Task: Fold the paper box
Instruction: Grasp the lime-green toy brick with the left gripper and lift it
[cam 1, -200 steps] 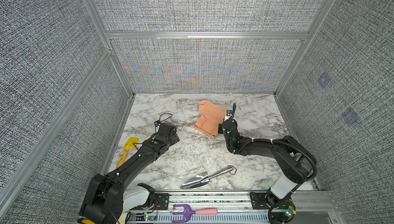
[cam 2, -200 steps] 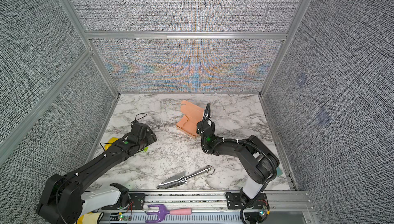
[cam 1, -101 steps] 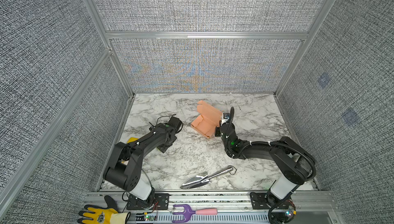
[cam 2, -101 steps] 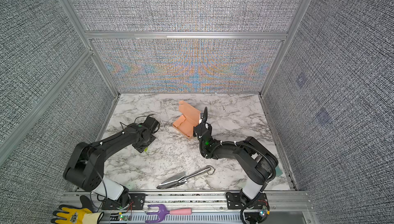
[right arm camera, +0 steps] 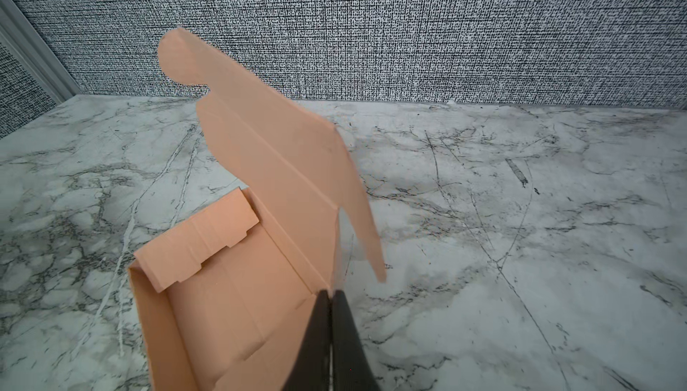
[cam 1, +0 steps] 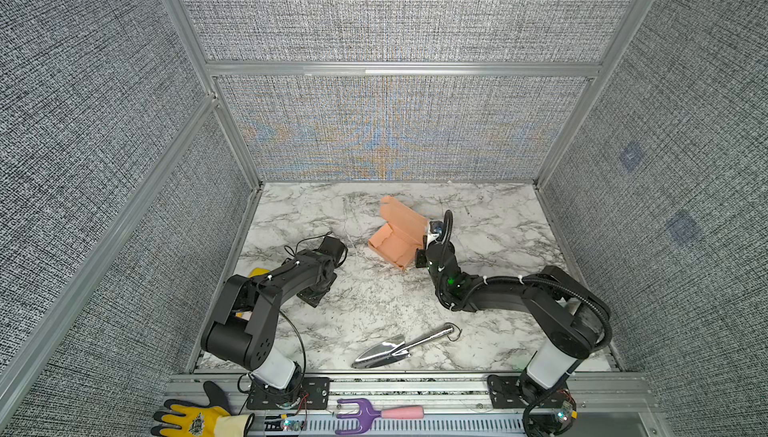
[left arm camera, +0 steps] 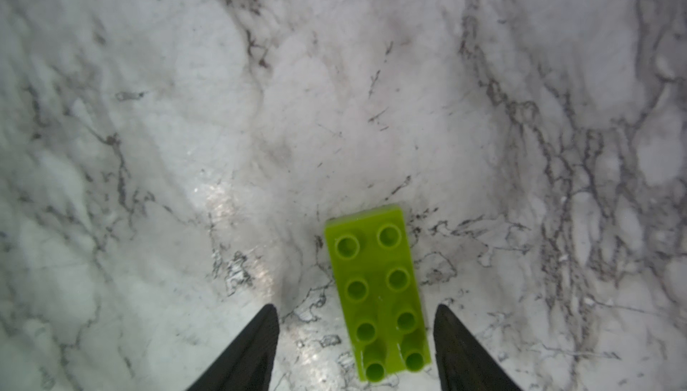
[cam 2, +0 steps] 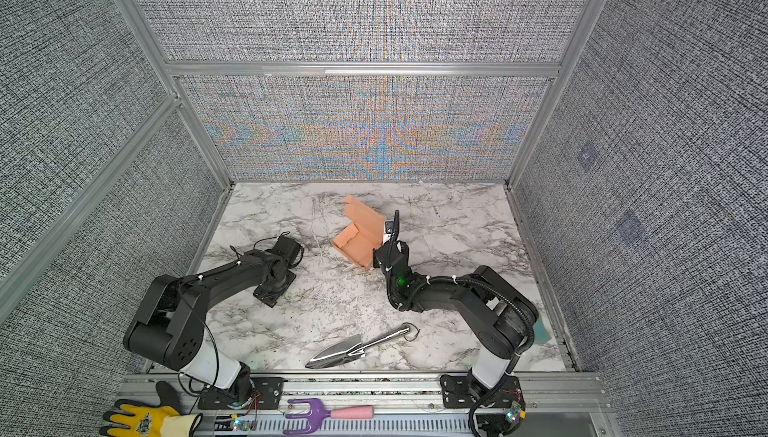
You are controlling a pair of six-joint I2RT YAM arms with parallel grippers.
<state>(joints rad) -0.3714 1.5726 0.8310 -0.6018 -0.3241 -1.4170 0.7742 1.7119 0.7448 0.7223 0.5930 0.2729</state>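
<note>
The paper box [cam 1: 397, 237] lies on the tabletop [cam 1: 374, 302] toward the back, about midway across. Its tray is flat and its lid [right arm camera: 275, 154] is raised at a slant. In the right wrist view one end flap is seen leaning inward over the tray floor, while the lid's ears hang loose.

The right claw [right arm camera: 330, 298] is pressed together, with its tips set against the near corner where lid and tray meet. Whether a cardboard edge is pinched between them cannot be told. The left claw [left arm camera: 355, 307] is held apart, well away from the box, with a green brick [left arm camera: 379, 288] lying between its fingers but not gripped.

The chief risk is judged to be sliding — the box is light and nothing braces it. A push on the lid from one closed claw could shove the whole box across the marble or tip the tray up. If the lid is brought down before the ears are tucked inside the walls, they may be crushed outside, or the lid may spring open. The leaning end flap could also pop out if jolted. Should the left claw be closed where it is, the brick — not the box — would be taken.
</note>
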